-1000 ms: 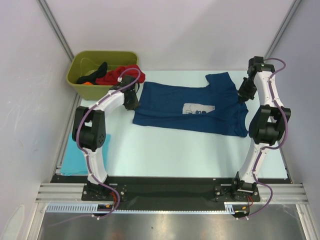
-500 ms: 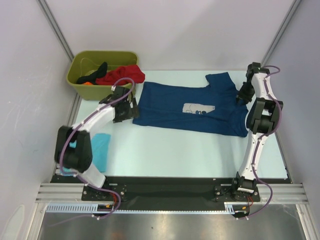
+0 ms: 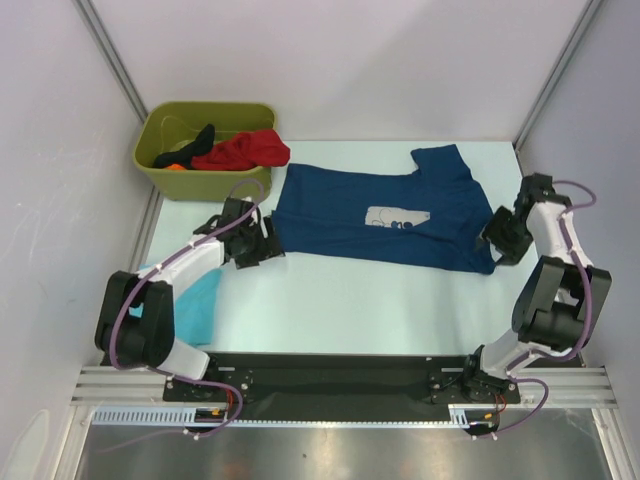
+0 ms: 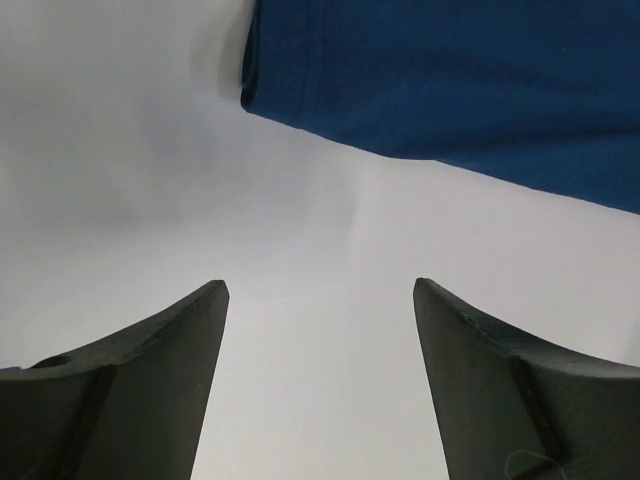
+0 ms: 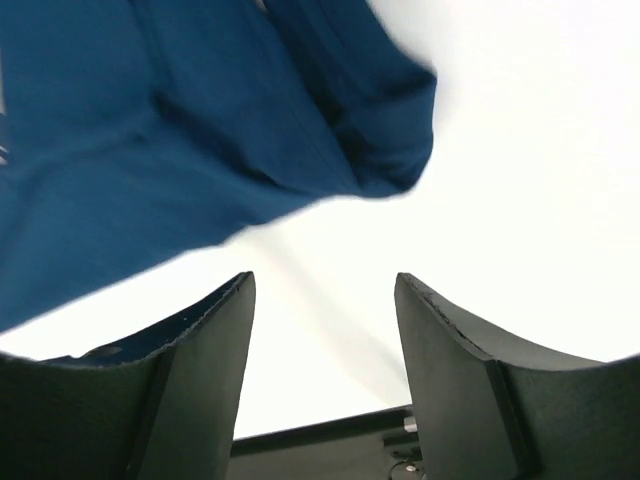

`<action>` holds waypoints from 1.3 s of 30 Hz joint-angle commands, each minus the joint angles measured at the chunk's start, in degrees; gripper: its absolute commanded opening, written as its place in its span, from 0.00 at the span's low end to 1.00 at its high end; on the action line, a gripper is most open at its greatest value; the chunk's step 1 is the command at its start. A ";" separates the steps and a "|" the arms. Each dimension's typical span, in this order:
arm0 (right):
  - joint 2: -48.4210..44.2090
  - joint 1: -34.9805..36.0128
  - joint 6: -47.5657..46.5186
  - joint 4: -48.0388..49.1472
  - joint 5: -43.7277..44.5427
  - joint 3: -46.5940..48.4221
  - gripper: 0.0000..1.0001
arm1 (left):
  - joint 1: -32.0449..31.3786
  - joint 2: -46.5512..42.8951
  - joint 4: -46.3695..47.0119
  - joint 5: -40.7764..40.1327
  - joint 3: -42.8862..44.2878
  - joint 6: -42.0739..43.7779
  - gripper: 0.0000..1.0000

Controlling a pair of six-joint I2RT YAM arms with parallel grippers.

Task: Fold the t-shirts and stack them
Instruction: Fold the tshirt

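Note:
A navy blue t-shirt [image 3: 370, 215] with a pale chest print lies partly folded across the middle of the table. My left gripper [image 3: 262, 245] stands open just off its near left corner, over bare table; that corner [image 4: 300, 90] shows ahead of the empty fingers [image 4: 150, 370]. My right gripper [image 3: 497, 245] is open beside the shirt's near right corner [image 5: 390, 150], nothing between its fingers [image 5: 190, 350]. A turquoise t-shirt [image 3: 195, 300] lies at the near left, partly under the left arm. Red [image 3: 245, 150] and black [image 3: 195, 140] shirts sit in the bin.
An olive-green bin [image 3: 170, 180] stands at the far left corner, holding the spare shirts. Walls close in on the left, back and right. The black mounting rail [image 3: 330, 375] runs along the near edge.
Both grippers let go of the navy shirt and opened. Both arms drew back toward the near side, to the shirt's near corners. The turquoise shirt is now more uncovered.

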 commanded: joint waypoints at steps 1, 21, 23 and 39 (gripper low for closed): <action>-3.72 -0.49 -0.54 5.47 -2.74 -7.92 0.63 | 0.78 1.99 6.49 3.86 -1.45 -4.28 0.81; 0.04 -4.36 -4.59 12.25 -7.32 -14.89 0.65 | 8.25 18.07 15.38 7.55 1.88 -13.25 0.75; 1.44 -4.36 -4.59 12.60 -6.26 -13.93 0.63 | 8.25 18.60 14.85 7.03 2.59 -12.90 0.73; 7.33 -4.36 -4.68 13.22 -2.39 -7.95 0.57 | 8.51 21.76 8.61 4.83 7.68 -9.03 0.41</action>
